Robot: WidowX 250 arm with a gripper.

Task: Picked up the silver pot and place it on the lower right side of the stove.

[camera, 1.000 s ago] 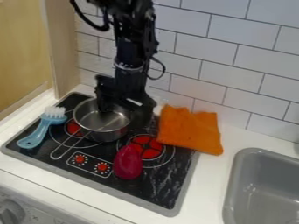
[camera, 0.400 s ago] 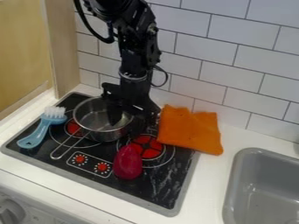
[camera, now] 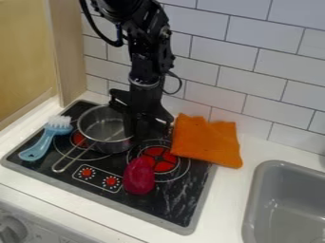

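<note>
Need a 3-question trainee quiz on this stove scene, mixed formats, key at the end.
1. Fill in: In the picture, the light-blue plastic brush with white bristles lies to the ____ of the silver metal pot.
2. True or false: The dark-red oval object rests on the black stove top, outside the pot.
3. Multiple choice: Which of these lies nearest the grey sink?
A) the brush
B) the pot
C) the orange cloth

Key: 1. left; 2. true; 3. C
</note>
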